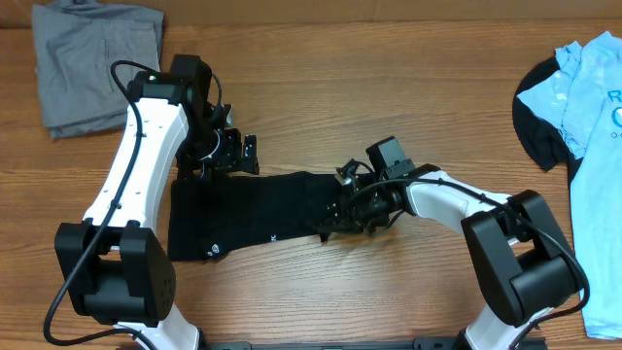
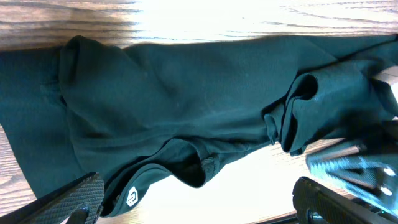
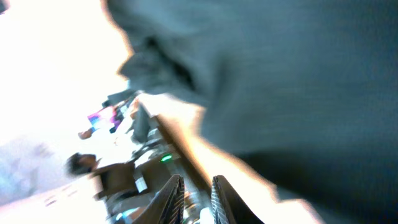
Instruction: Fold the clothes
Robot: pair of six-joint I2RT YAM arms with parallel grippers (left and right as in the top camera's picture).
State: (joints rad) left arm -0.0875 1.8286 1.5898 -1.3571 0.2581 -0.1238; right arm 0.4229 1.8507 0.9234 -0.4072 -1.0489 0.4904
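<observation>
The black shirt (image 1: 253,214) lies folded into a long band across the middle of the wooden table (image 1: 389,87). A small white logo (image 2: 132,198) shows at its near edge. My left gripper (image 1: 233,151) hovers over the band's upper left part, open and empty (image 2: 199,199). My right gripper (image 1: 340,209) is at the band's bunched right end. In the blurred right wrist view its fingers (image 3: 196,186) are almost together with nothing between them, and the black fabric (image 3: 298,81) is beside them. Grey trousers (image 1: 92,63) lie folded at the far left. A light blue T-shirt (image 1: 593,117) lies at the right.
A dark piece of fabric (image 1: 533,117) shows beside the light blue T-shirt near the right edge. The right arm (image 1: 457,199) stretches low across the table from the front right. The left arm (image 1: 136,165) stands over the shirt's left end.
</observation>
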